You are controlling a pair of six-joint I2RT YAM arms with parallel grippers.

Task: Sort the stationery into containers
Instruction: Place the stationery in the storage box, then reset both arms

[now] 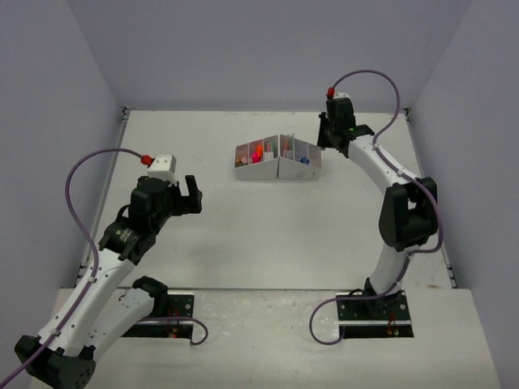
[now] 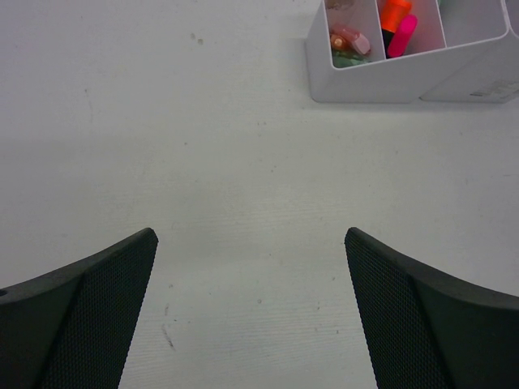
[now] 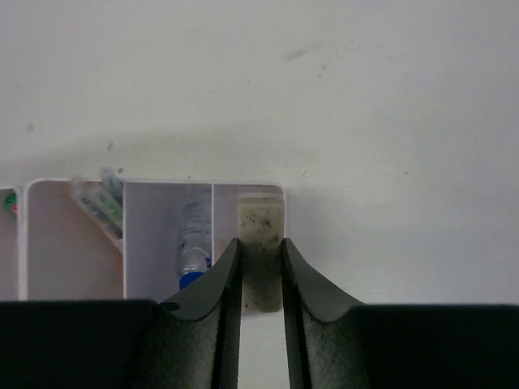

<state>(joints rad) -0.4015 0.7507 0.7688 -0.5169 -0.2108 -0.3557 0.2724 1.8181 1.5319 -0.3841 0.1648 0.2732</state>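
The right fingers [image 3: 231,267] pinch a speckled off-white piece [image 3: 259,217] over the end compartment of the white organiser box [image 3: 162,183]. Released here, it may catch the rim and tumble onto the tabletop [image 2: 243,162]. The left fingers [image 2: 122,275] gape wide, empty, above the tabletop.

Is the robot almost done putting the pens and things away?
Almost. Orange and pink highlighters and thin green pens already sit in the white compartment box. The right gripper pinches a pale speckled block over the end compartment. Dropping it seems the last bit.
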